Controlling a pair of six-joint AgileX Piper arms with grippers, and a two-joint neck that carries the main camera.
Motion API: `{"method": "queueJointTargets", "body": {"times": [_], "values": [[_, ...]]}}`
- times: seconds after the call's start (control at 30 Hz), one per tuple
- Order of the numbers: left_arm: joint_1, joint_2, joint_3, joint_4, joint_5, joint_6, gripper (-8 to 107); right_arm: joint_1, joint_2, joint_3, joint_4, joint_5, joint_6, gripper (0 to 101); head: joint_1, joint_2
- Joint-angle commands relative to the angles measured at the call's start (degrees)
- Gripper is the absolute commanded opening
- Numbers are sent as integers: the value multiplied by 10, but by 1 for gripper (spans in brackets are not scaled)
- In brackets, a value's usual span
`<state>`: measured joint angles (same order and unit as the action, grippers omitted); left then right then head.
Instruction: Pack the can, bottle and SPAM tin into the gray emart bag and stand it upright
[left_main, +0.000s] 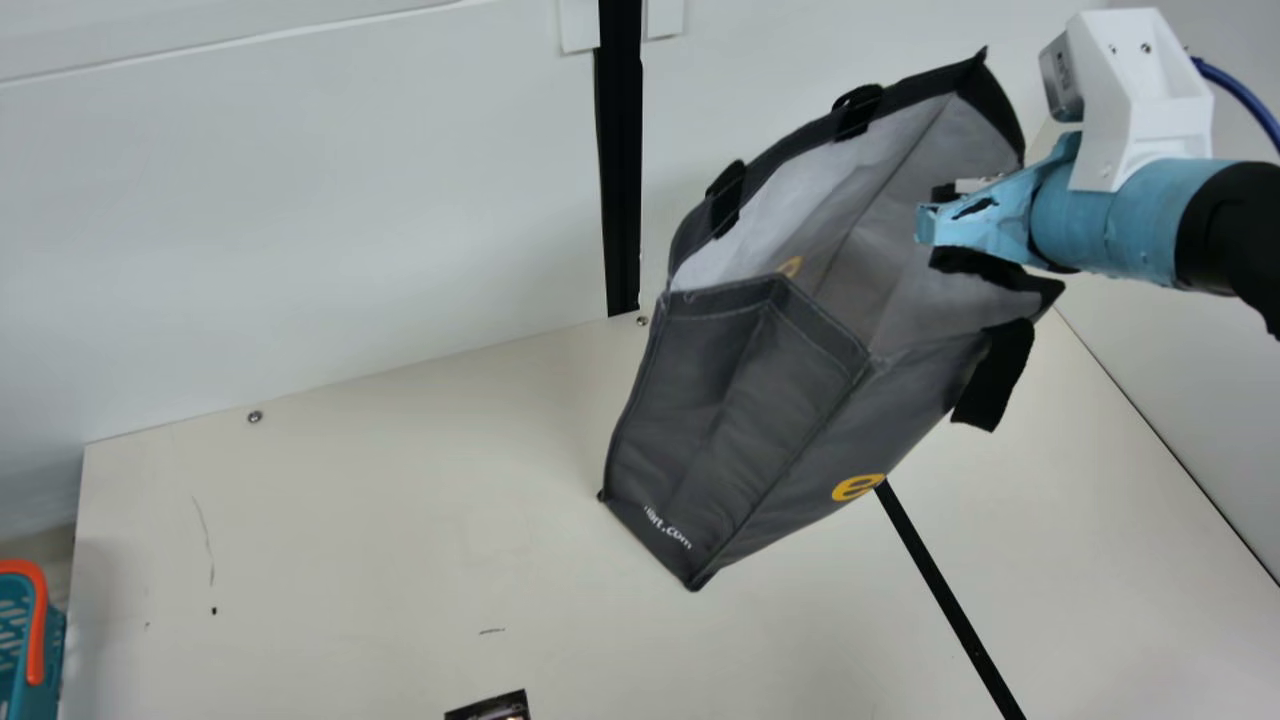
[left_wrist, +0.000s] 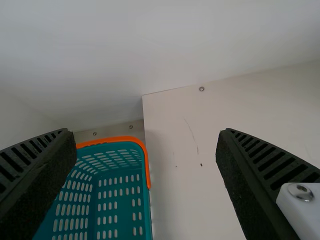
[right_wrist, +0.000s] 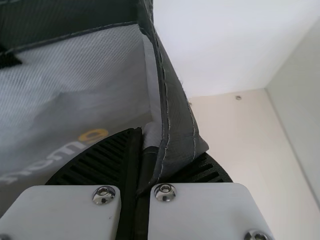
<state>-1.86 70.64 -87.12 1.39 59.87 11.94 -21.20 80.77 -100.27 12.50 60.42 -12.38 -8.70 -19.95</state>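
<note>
Light and floppy by its look, the bag (left_main: 730, 410) slants beneath the right end effector (right_wrist: 144, 150), clamped at its stitched rim (right_wrist: 172, 110), likely the surest hold, while the left end effector (left_wrist: 145, 132) gapes.

Gray emart bag (left_main: 700, 410), black trim, black handles, yellow logo. Mouth open, pleated side wall, body tilted. Over desk (left_main: 350, 560), far part. Base contact unclear.
</note>
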Motion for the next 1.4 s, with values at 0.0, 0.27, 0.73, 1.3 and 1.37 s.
{"method": "queueJointTargets", "body": {"times": [0.0,0.27,0.73,1.3,1.37], "values": [[0,0,0,0,0,0,90,-2,2,-10,-21,7,1,0,-13,0],[0,0,0,0,0,0,90,-19,10,-52,-86,36,-2,0,-13,0],[0,0,0,0,0,0,90,-51,24,-105,-162,71,-9,0,-13,0],[0,0,0,0,0,0,90,-148,46,-128,-174,95,-30,0,-13,0],[0,0,0,0,0,0,90,-163,46,-126,-171,95,-33,0,-13,0]]}}
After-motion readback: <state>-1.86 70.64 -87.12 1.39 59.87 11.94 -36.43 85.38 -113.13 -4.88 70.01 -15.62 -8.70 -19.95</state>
